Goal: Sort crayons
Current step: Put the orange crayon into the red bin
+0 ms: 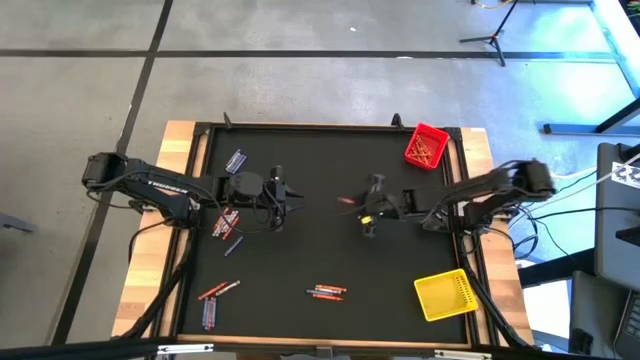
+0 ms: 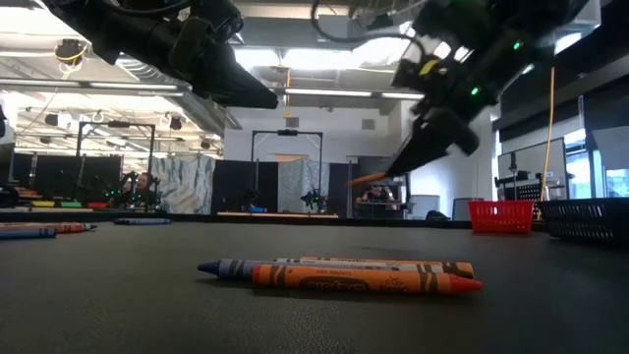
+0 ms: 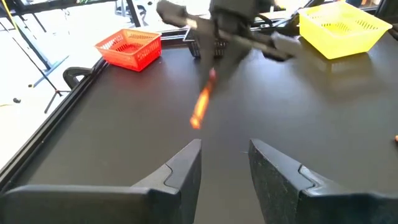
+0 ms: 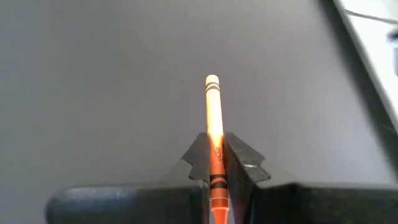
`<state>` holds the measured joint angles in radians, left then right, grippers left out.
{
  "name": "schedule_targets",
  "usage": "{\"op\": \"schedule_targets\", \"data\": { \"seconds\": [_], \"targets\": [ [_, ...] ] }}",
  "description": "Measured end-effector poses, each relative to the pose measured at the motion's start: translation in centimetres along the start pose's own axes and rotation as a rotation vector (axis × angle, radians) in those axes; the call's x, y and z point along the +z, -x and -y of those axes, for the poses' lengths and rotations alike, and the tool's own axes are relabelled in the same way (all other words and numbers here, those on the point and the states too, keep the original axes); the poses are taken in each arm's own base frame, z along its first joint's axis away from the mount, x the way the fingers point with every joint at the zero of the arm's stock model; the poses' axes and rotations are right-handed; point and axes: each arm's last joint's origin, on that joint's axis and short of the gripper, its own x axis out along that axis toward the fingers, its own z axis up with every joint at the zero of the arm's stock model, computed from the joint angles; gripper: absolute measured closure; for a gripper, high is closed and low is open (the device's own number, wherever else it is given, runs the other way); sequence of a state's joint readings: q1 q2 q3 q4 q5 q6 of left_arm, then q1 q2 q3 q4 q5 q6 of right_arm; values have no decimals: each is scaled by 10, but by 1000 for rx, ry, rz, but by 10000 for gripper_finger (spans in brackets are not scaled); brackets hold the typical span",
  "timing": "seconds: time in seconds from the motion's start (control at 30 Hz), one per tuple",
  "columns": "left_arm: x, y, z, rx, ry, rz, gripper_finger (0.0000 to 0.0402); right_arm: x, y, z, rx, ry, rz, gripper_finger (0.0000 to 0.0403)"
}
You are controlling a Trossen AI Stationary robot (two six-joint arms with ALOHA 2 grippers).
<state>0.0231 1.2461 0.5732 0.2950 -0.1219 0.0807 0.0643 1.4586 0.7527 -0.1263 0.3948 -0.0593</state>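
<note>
1. Closest to the low camera we've got three crayons (image 2: 339,275) lying side by side on the black surface (image 1: 300,240), one blue and two orange-red, still unsorted.
2. Our right gripper (image 4: 216,163) is clamped on an orange crayon (image 4: 213,118), held up in the air over the middle of the surface, tip sticking out past the fingers.
3. Our left gripper (image 3: 225,163) has its jaws apart with nothing in them and hovers left of centre, facing the right one.
4. Done so far, as far as we can tell: the red bin (image 1: 427,146) at the far right corner already has some crayons in it. The yellow bin (image 1: 446,296) at the near right looks empty.
5. Left to do is most of it: loose clusters by the left arm (image 1: 229,222), a blue one further back (image 1: 236,160), a bunch at the near left (image 1: 215,295), and that near-centre trio.
</note>
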Motion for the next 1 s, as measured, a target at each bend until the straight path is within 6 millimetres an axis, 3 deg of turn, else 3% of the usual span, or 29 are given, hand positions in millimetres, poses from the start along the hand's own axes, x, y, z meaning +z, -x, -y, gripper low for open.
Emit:
{"op": "schedule_targets", "data": {
  "seconds": [0.23, 0.43, 0.7, 1.0],
  "targets": [
    [0, 0, 0, 0, -1, -4, 276, -11, 38, 38, -131, -94, -93, 374],
    [0, 0, 0, 0, -1, -5, 276, -29, 57, 82, -263, -244, -197, 374],
    [0, 0, 0, 0, -1, -4, 276, -54, 57, 133, -421, -459, -319, 373],
    [0, 0, 0, 0, -1, -4, 276, -85, 53, 166, -537, -602, -406, 373]
  ]
}}
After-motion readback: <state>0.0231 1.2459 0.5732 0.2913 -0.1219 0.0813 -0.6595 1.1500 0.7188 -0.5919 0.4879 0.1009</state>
